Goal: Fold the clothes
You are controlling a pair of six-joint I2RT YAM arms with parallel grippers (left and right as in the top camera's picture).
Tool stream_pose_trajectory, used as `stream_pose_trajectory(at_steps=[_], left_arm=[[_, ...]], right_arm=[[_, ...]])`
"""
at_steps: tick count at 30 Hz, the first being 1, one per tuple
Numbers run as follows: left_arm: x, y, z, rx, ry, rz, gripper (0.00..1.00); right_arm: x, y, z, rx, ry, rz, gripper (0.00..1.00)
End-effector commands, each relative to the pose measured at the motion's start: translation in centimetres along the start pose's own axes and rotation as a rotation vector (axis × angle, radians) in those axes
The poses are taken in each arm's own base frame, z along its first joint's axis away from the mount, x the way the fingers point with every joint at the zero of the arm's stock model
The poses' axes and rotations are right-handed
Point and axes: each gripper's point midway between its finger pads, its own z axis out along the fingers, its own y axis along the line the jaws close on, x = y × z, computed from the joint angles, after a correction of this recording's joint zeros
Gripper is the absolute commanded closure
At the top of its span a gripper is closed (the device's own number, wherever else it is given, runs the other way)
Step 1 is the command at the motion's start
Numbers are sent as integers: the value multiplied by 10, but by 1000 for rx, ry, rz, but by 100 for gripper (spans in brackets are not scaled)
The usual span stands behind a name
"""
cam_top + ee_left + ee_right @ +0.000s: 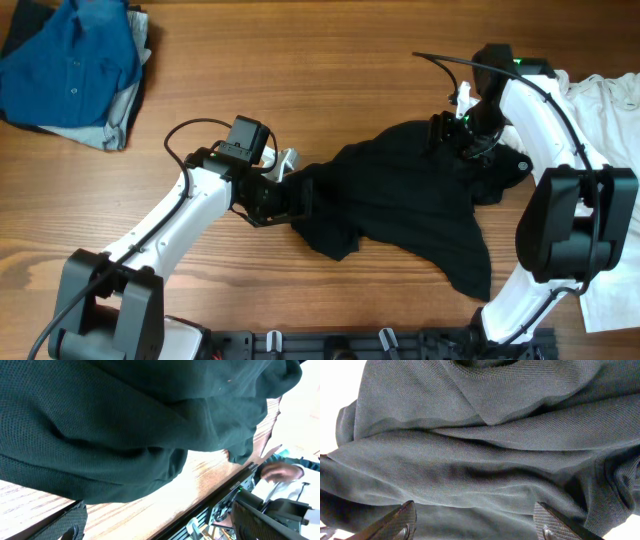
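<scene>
A black shirt (pixel 410 195) lies crumpled across the middle of the wooden table. My left gripper (pixel 290 195) is at its left edge, open, with bare wood between the fingers and the dark cloth (pixel 110 425) just beyond them. My right gripper (pixel 455 130) is over the shirt's upper right part, open, its fingers spread above the dark folds (pixel 485 450), which fill its view. Nothing is held in either gripper.
A blue shirt (pixel 75 55) lies on a pile of folded clothes at the back left. A white garment (pixel 610 110) lies at the right edge under my right arm. The table's front edge and rail (pixel 380 345) run along the bottom.
</scene>
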Motion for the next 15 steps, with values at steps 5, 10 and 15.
stream_pose_trajectory(at_steps=[5,10,15], left_arm=[[-10,-3,-3,9,-46,21,9],[-6,2,-3,-15,-37,10,7],[-6,5,-3,-30,-37,6,7]], right_arm=[[-8,26,-41,42,-150,-119,26],[9,58,-80,20,-248,-216,25],[43,97,-117,-4,-360,-349,26]])
